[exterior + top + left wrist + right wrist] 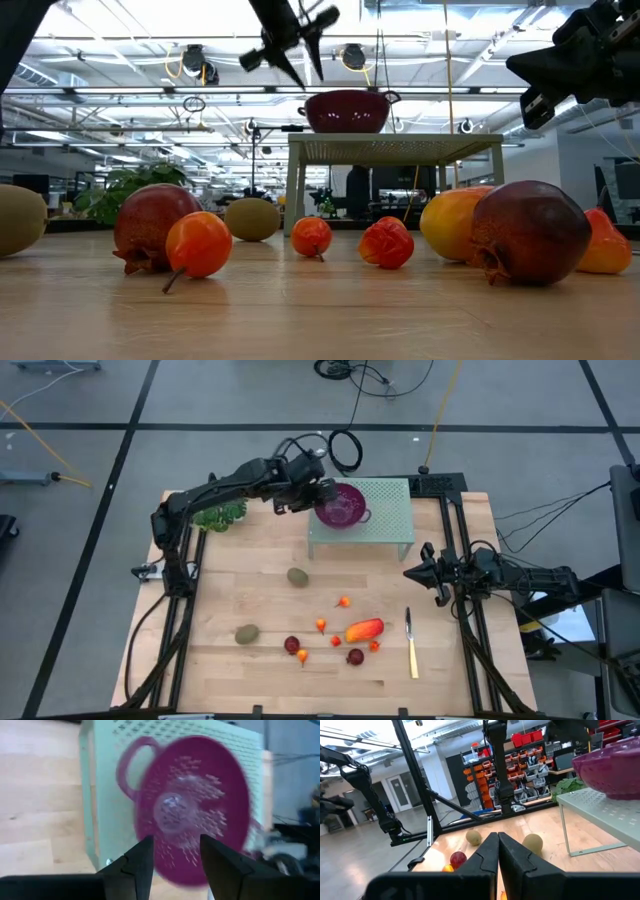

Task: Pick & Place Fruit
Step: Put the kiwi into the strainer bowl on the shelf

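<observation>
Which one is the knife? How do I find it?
Look at the wooden table from above and find the cluster of fruit near its front edge. Just right of the long orange-red fruit lies the knife. It is the only thin, straight thing there, with a yellow handle, while everything nearby is round.

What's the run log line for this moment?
left gripper: open over purple colander | right gripper: shut, idle at right edge | fruit: on table
</observation>
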`<act>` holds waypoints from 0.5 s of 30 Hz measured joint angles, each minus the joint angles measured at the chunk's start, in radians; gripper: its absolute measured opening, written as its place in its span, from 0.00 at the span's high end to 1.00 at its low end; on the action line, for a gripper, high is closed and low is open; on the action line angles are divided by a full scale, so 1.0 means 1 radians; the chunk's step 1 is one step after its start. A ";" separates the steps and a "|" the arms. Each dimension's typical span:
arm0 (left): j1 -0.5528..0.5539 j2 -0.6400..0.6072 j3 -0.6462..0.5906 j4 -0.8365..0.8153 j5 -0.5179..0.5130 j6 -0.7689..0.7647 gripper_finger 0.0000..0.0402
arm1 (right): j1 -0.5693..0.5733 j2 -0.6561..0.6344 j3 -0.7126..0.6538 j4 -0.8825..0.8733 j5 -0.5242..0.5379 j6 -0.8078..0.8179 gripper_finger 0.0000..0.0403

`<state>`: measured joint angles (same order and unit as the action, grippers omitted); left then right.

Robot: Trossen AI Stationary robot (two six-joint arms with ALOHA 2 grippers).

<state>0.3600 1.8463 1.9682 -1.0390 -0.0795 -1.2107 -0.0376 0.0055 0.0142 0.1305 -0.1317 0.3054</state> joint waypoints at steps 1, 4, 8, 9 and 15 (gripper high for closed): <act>-0.010 -0.015 0.000 0.001 -0.003 0.012 0.61 | 0.000 0.000 0.000 0.000 0.000 0.000 0.99; -0.058 -0.058 0.000 -0.020 -0.051 0.048 0.62 | 0.000 0.000 0.000 -0.007 0.000 0.000 0.99; -0.148 -0.116 0.000 -0.095 -0.179 0.018 0.62 | 0.000 0.000 0.000 -0.009 0.000 0.000 0.99; -0.173 -0.129 0.000 -0.122 -0.219 0.001 0.62 | 0.000 0.000 0.000 -0.008 0.000 0.000 0.99; -0.337 -0.163 0.001 -0.270 -0.361 -0.130 0.62 | 0.000 0.000 0.000 -0.008 0.000 0.000 0.99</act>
<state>0.0232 1.6838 1.9690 -1.3090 -0.4404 -1.3409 -0.0376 0.0055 0.0141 0.1221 -0.1318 0.3054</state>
